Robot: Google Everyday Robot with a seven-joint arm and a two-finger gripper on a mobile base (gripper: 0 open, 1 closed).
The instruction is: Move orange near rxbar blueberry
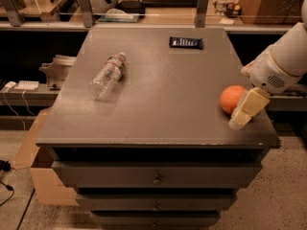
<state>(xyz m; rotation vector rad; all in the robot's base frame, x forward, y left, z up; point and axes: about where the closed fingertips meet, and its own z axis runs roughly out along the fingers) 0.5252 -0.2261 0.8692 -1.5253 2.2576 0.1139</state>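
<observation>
The orange [231, 97] rests on the grey cabinet top [168, 95] near its right front corner. The rxbar blueberry [185, 42], a flat dark-blue bar, lies at the far back of the top, right of centre, well away from the orange. My gripper [241, 115], cream-coloured on a white arm, comes in from the right. It sits low against the orange's right front side and covers part of it. The orange's far side behind the gripper is hidden.
A clear plastic water bottle [107, 74] lies on its side on the left half of the top. Drawers [156, 178] run below the front edge. A shelf with clutter [144, 8] stands behind. A cardboard box [33, 162] sits on the floor at the left.
</observation>
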